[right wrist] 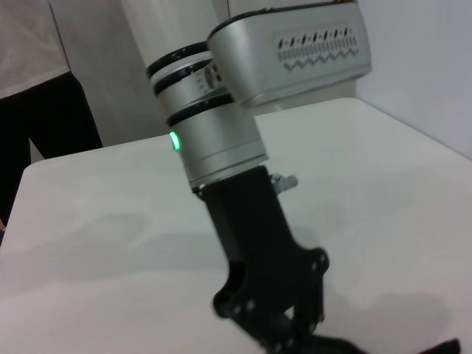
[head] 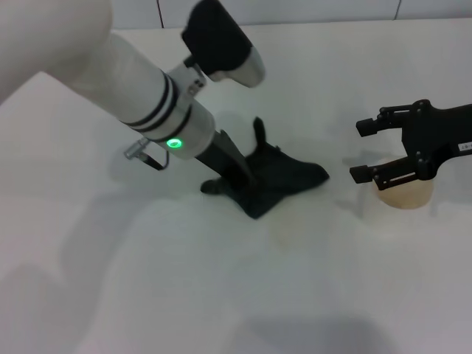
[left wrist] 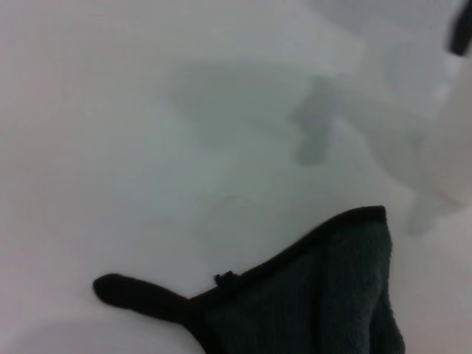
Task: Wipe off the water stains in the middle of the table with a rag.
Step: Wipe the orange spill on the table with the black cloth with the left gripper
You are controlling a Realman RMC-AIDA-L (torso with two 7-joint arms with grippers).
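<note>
**Rag pressed to the counter, stain just nearer**

Nearest on the white counter (head: pixel 221 295), a faint tan blot, taken to be the water stains (head: pixel 289 234), is seen just near and slightly right of the rag (head: pixel 284 177); it is pale and its edge is hard to trace. The rag, a black cloth with pointed corners, lies spread in the middle of the counter. The left tool (head: pixel 234 186) is planted on the rag's left part, its fingers down in the cloth; they are closed on it. For a clean wipe, downward pressure would best be kept while the cloth is dragged toward the near right, over the blot, so the cloth is not bunched. Farther right, the right tool (head: pixel 363 150) is parked with fingers spread wide, holding nothing, above a tan cup (head: pixel 404 195).
</note>
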